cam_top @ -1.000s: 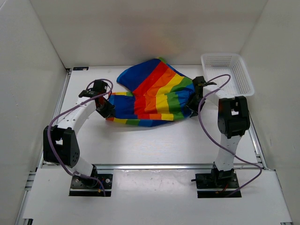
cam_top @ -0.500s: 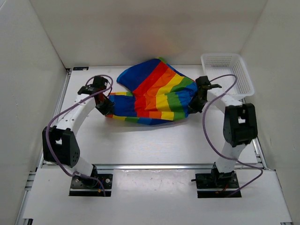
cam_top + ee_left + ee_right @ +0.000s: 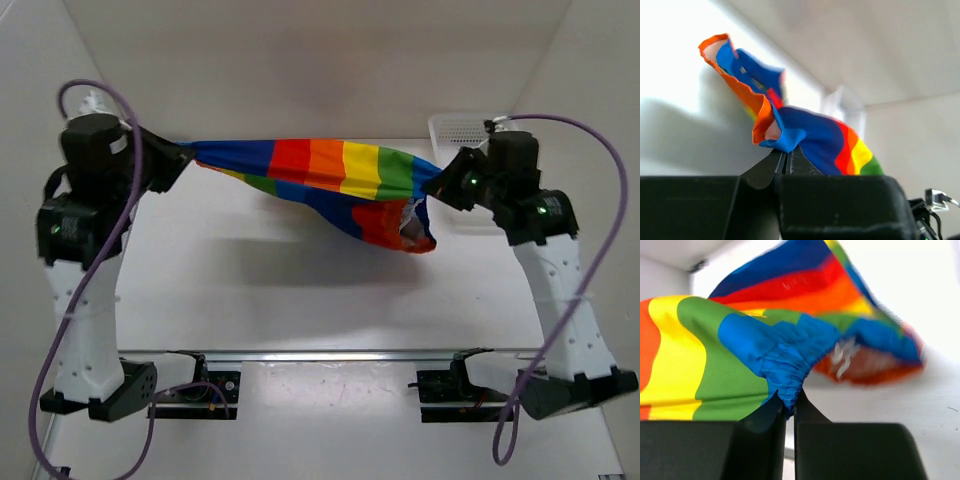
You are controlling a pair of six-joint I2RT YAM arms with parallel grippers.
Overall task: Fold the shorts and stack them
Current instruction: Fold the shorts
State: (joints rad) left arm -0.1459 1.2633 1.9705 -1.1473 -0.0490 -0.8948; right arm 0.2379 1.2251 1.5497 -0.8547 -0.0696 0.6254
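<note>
2 grips, left end effector and right end effector each clamped on shorts, stretched midair between them

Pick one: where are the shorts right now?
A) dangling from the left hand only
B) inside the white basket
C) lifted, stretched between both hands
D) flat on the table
C: the shorts span the air above the table, with the left hand pinched shut on one end and the right hand pinched shut on the other.
</note>
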